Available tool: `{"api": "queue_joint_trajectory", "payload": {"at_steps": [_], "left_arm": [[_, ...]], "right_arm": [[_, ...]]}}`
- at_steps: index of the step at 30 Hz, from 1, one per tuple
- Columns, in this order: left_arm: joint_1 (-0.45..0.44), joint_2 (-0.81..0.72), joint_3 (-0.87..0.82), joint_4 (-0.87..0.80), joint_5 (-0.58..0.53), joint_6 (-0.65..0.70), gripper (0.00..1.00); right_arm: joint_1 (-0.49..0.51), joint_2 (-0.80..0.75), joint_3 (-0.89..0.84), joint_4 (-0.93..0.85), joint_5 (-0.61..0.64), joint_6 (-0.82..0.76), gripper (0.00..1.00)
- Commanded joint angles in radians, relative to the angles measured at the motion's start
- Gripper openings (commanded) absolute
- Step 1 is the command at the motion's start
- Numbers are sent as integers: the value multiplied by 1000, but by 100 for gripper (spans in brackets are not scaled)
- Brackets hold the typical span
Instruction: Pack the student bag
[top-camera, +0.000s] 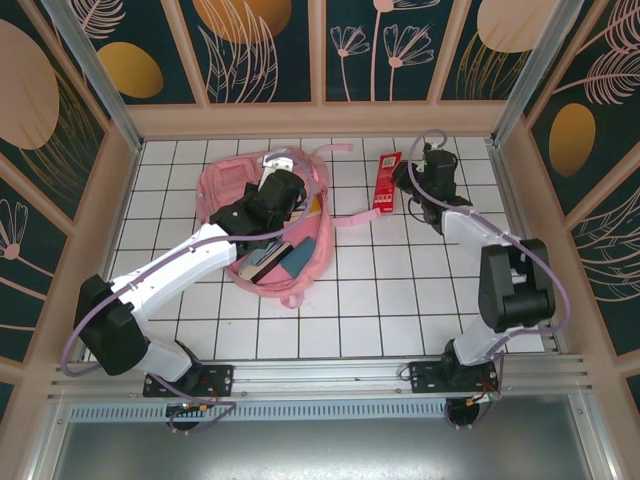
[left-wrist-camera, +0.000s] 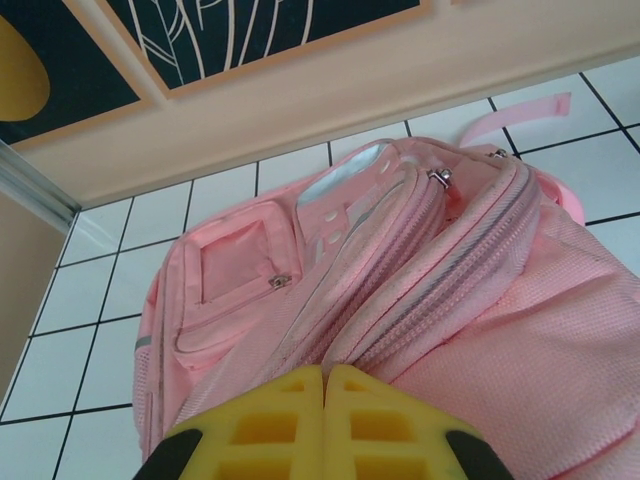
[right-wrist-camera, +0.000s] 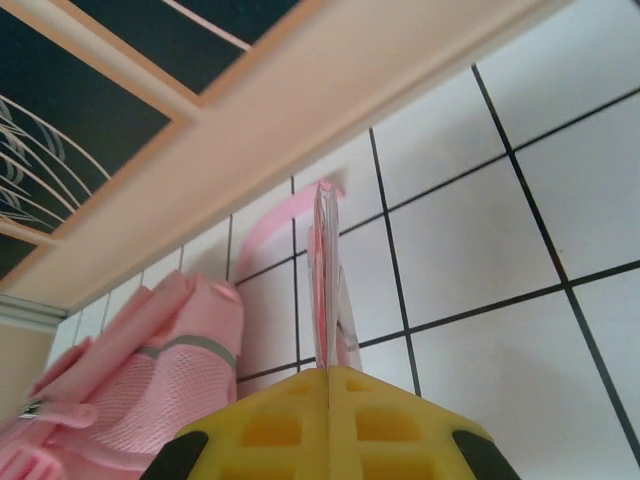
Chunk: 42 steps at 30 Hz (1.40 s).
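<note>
- Left pincer (top-camera: 288, 188), top cam: clamped shut on the student bag (top-camera: 225, 185), which sprawls around 10 o'clock on the tiled table (top-camera: 400, 300). Right pincer (top-camera: 402, 182), at 1 o'clock, is closed on a flat red packet (top-camera: 386, 185).
- Left wrist cam: yellow fingers (left-wrist-camera: 270, 425) are pressed together on a bunched fold beside the zips, with the bag running off toward 12.
- Right wrist cam: jaws are shut on the packet's thin edge, and the bag sits at 8 o'clock.
- My guess: the bag's soft, floppy and saggy, so grab a zip seam or strap, not the smooth panels.
</note>
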Motion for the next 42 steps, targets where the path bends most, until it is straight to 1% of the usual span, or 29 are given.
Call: {"api": "queue_joint_trajectory", "payload": {"at_steps": [1, 4, 8, 12, 14, 17, 24, 27, 30, 34, 37, 41, 42], "left_arm": [[25, 16, 48, 13, -29, -17, 0], [26, 27, 65, 16, -26, -12, 0], [25, 49, 102, 14, -25, -9, 0], [24, 68, 135, 8, -26, -5, 0], [24, 74, 150, 8, -26, 1, 0], [25, 82, 173, 7, -30, 6, 0], [25, 90, 191, -1, -16, 5, 0], [24, 89, 197, -4, -19, 8, 0], [25, 93, 211, -6, -29, 13, 0], [24, 115, 244, -13, -39, 23, 0], [25, 123, 248, -15, -17, 23, 0], [24, 102, 192, -24, 39, 13, 0], [25, 93, 167, -30, 51, 7, 1]], "right_arm": [[-10, -108, -40, 43, 46, -10, 0], [-16, -147, -34, 23, -35, -13, 0], [-15, -199, -59, 44, -160, 16, 0], [-12, -223, -81, 82, -328, 63, 0], [2, -215, -103, 114, -384, 107, 0], [53, -188, -134, 175, -442, 153, 0], [204, -52, -150, 344, -490, 256, 0], [242, 20, -127, 416, -512, 313, 0], [274, 70, -107, 445, -517, 343, 0], [289, 67, -133, 439, -494, 339, 0], [290, 40, -160, 392, -460, 300, 0], [283, 32, -172, 317, -416, 236, 0], [278, 34, -176, 305, -403, 224, 0]]}}
